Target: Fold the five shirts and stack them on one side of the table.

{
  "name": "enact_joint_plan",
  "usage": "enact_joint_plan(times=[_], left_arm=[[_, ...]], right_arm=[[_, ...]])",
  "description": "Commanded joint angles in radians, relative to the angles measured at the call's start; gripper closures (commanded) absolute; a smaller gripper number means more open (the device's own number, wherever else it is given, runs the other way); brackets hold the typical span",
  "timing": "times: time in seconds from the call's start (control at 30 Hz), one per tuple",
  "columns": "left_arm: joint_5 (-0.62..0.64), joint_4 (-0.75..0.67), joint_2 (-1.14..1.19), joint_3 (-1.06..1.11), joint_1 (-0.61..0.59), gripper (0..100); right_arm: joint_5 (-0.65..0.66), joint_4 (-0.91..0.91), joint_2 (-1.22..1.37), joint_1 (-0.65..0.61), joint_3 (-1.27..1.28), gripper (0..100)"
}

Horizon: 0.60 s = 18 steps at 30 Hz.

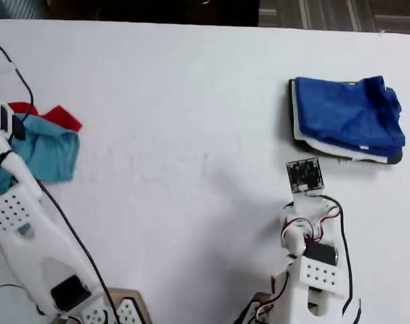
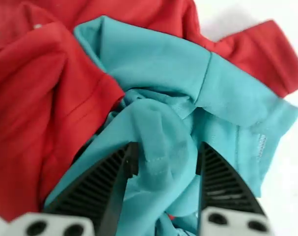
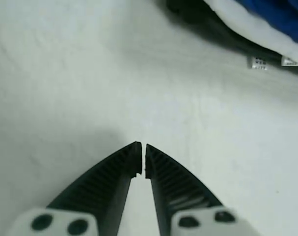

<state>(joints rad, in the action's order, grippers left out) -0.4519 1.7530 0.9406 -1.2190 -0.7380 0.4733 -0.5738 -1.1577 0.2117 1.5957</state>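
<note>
My left gripper (image 2: pixel 166 158) has its fingers open over a bunched fold of the teal shirt (image 2: pixel 188 83), which lies on top of a crumpled red shirt (image 2: pixel 36 98). In the high view both lie at the table's left edge, the teal shirt (image 1: pixel 50 152) in front of the red shirt (image 1: pixel 59 116), beside the left arm (image 1: pixel 22 229). At the right sits a folded stack (image 1: pixel 346 118) with a blue shirt (image 1: pixel 350 108) on top, white and black layers under it. My right gripper (image 3: pixel 143 160) is shut over bare table, just in front of that stack.
The white table (image 1: pixel 191 155) is bare across its middle. Black cables (image 1: pixel 76 236) trail along the left arm. The right arm's base (image 1: pixel 313 270) stands at the front edge, with small tags (image 3: pixel 271 61) of the stack near the right gripper.
</note>
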Motion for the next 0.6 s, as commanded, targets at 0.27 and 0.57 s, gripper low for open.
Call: enact_joint_plan(times=[0.27,0.57], left_arm=[[-0.063,0.032,-0.043,-0.124,-0.003,98],[-0.06,0.035,-0.175,-0.122,0.017,98]], right_arm=[[0.002,0.019,-0.021,-0.01,-0.008,97.8],[0.002,0.021,-0.021,-0.01,-0.008,97.8]])
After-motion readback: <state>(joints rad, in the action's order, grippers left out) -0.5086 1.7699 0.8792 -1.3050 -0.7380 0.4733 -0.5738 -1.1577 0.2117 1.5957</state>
